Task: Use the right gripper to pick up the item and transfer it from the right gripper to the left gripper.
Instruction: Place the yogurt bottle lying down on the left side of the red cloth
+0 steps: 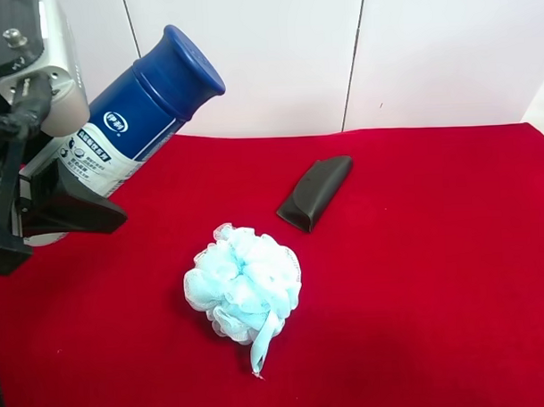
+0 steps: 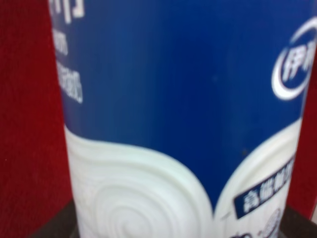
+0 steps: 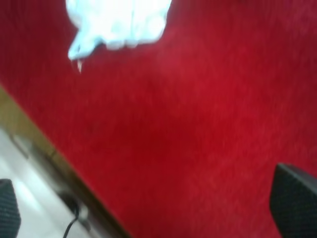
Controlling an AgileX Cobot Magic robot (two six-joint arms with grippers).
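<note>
The spray can [image 1: 135,114], white with a blue upper label and a dark blue cap, is held tilted in the air at the exterior high view's left. The left gripper [image 1: 71,200], with the silver-grey housing, is shut on its white lower body. The can fills the left wrist view [image 2: 173,99], with dark fingers [image 2: 52,229] at either side of it. The right gripper [image 3: 151,206] shows only in the blurred right wrist view. Its fingertips are far apart with nothing between them, over the red cloth. It is out of the exterior high view.
A light-blue mesh bath puff [image 1: 244,289] lies mid-cloth and also shows in the right wrist view [image 3: 119,22]. A black wedge-shaped case [image 1: 315,193] lies behind it. The red cloth [image 1: 435,278] covers the table. Its edge and the floor [image 3: 29,168] show in the right wrist view.
</note>
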